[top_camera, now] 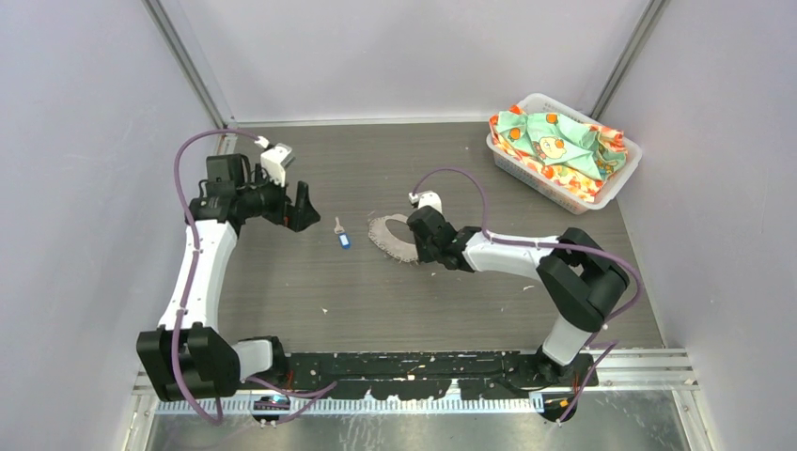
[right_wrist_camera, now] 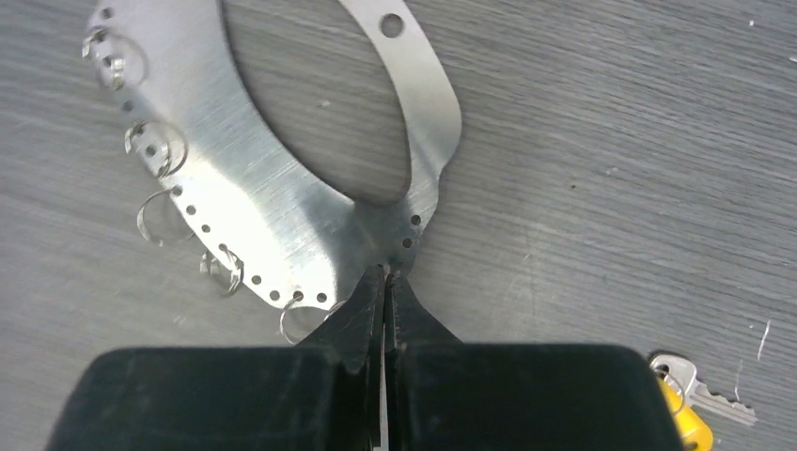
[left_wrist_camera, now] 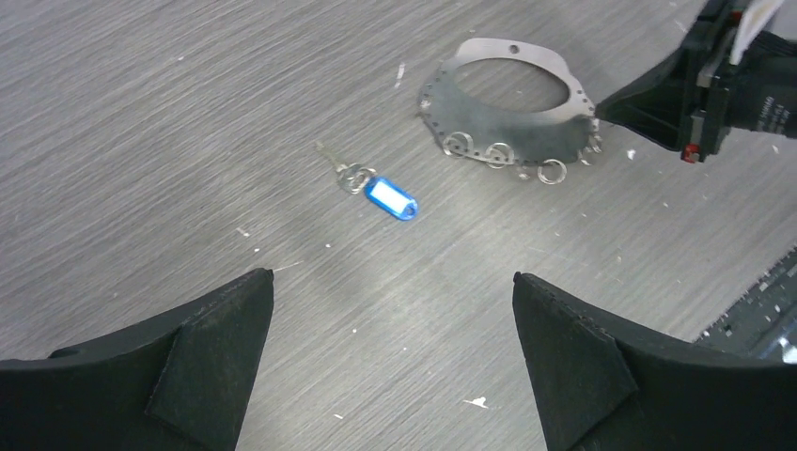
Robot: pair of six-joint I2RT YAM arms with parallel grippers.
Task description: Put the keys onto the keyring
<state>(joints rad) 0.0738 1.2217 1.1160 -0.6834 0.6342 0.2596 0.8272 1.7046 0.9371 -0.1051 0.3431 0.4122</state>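
Sheet-metal thin and probably slick, the keyring (right_wrist_camera: 254, 188) lies flat on the table (right_wrist_camera: 611, 141), rim pinched in the clenched right hand (right_wrist_camera: 385, 277); the left hand (left_wrist_camera: 393, 277) gapes above the featherweight blue key (left_wrist_camera: 390, 199).

Keys: I count two, the blue-tagged key (left_wrist_camera: 381, 194) and the yellow-tagged key (right_wrist_camera: 705, 393).
Keyring: one (right_wrist_camera: 273, 197).
Split rings (right_wrist_camera: 158, 147) on it: five in my view.
Basket: one (top_camera: 550, 191).
Pincers: two, the left pincer (left_wrist_camera: 393, 274) and the right pincer (right_wrist_camera: 385, 282).
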